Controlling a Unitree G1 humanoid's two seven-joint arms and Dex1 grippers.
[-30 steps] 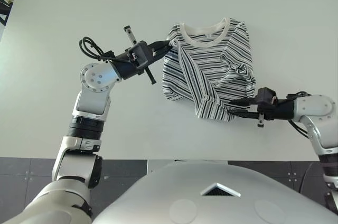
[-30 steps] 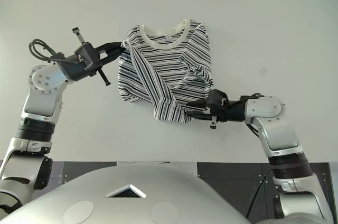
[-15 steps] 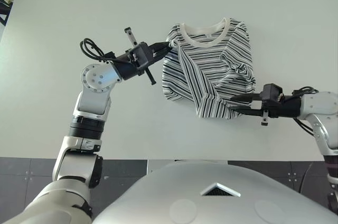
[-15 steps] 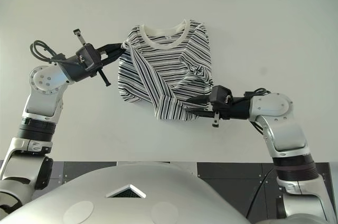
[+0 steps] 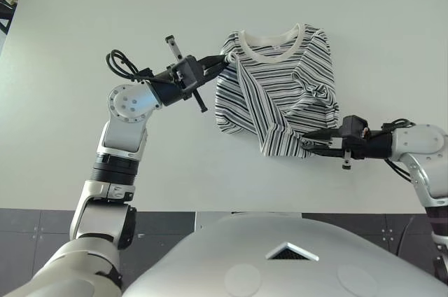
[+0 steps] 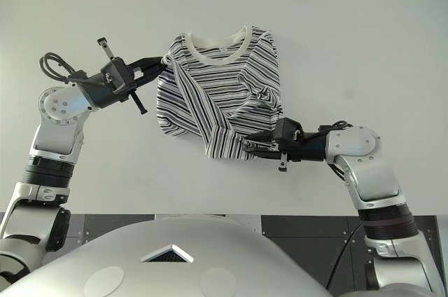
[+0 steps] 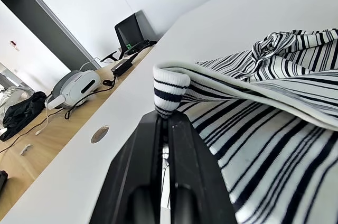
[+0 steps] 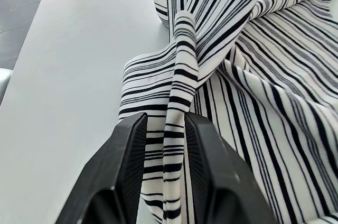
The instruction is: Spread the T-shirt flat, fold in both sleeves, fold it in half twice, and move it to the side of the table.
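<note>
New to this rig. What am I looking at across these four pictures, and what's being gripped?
It is a humanoid robot with two arms, each ending in a two-finger gripper. Two pictures come from its head camera, looking down on a white table. The other two come from wrist cameras, looking along the fingers. A black-and-white striped T-shirt with a white collar lies rumpled on the table. The left gripper pinches its edge beside the collar, and the right gripper is closing on its near corner.

Left arm: frame left, elbow bent, forearm angled up-right; left gripper [image 5: 224, 61] pinched onto T-shirt [image 5: 280, 94]. Right arm: lower right, forearm level, pointing left; right gripper [image 5: 308, 141] closing on same cloth.
</note>
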